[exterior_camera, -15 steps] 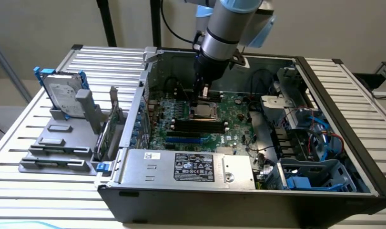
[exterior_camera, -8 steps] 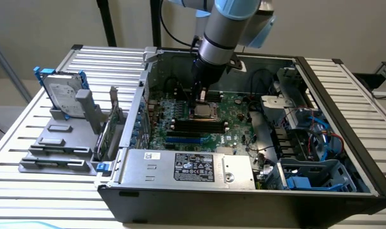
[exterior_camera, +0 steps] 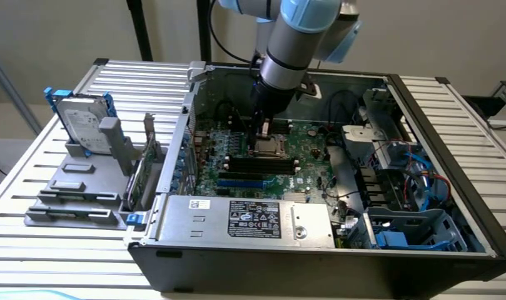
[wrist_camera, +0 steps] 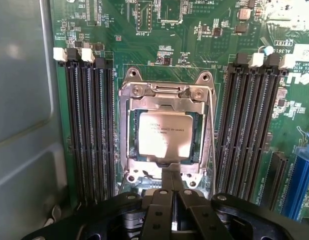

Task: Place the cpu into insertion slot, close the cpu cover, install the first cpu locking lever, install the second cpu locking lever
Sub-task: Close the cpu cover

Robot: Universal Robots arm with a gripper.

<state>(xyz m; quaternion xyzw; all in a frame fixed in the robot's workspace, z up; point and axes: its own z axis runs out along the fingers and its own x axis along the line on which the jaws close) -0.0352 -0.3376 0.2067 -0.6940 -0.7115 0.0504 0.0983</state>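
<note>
The cpu (wrist_camera: 164, 134) lies silvery face up in the insertion slot (wrist_camera: 134, 150) in the middle of the green motherboard (wrist_camera: 144, 45). The cpu cover (wrist_camera: 164, 97), a silvery frame, lies flat down over the chip's edges. Thin metal lever rods run along the socket's two sides, one (wrist_camera: 213, 130) and the other (wrist_camera: 119, 130). My gripper (wrist_camera: 172, 182) is shut, its fingertips pressed together at the cover's near edge, at the small tab there, with nothing seen between them. In the exterior view the gripper (exterior_camera: 264, 134) points straight down onto the socket (exterior_camera: 270, 148) inside the open computer case.
Black memory slots flank the socket on both sides (wrist_camera: 89, 130) (wrist_camera: 247, 130). A blue slot (wrist_camera: 299, 180) lies further out. The case's grey wall (wrist_camera: 22, 125) stands close by. In the exterior view, a power supply (exterior_camera: 248, 219) sits in front, drive cages (exterior_camera: 395, 156) on the exterior view's right, and a hard drive (exterior_camera: 82, 122) outside on the exterior view's left.
</note>
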